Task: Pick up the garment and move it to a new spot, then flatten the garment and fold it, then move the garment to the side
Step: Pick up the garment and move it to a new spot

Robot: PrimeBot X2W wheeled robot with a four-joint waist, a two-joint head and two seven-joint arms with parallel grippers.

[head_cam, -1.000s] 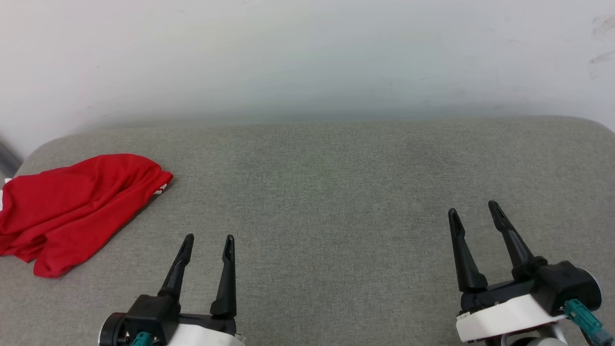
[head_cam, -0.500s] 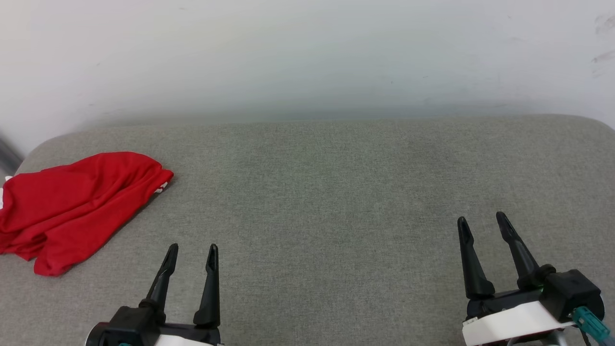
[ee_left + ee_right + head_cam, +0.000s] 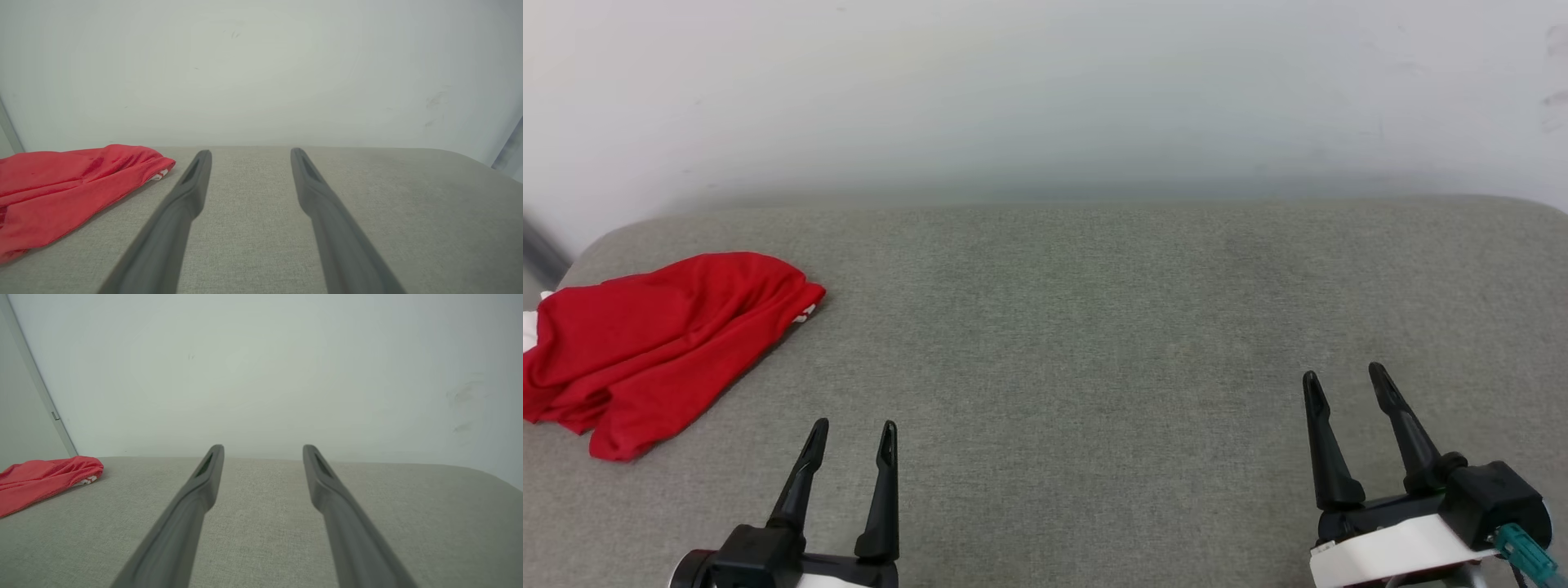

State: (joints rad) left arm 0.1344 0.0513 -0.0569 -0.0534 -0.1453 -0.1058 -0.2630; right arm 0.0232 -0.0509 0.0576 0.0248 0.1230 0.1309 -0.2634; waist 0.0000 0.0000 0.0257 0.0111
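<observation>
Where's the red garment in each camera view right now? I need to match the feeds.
Head view: garment at far left, on the grey cushion.
Left wrist view: garment at the left edge.
Right wrist view: garment at far left.
Shared landmark: white trim at its right-hand tip.

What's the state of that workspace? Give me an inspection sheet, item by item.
Surface: grey woven fabric cushion, flat, with rounded far corners.
Job's things: red fabric garment, a rumpled pile at the cushion's left edge, a bit of white trim showing; no lettering visible.
Clutter: nothing seen.
Hands: left hand open and empty, apart from the garment; right hand open and empty, over the cushion's right side.
Cables: teal connector at the right wrist; no loose cable seen.
Surroundings: plain white wall behind, faintly scuffed; grey strip on its left.
</observation>
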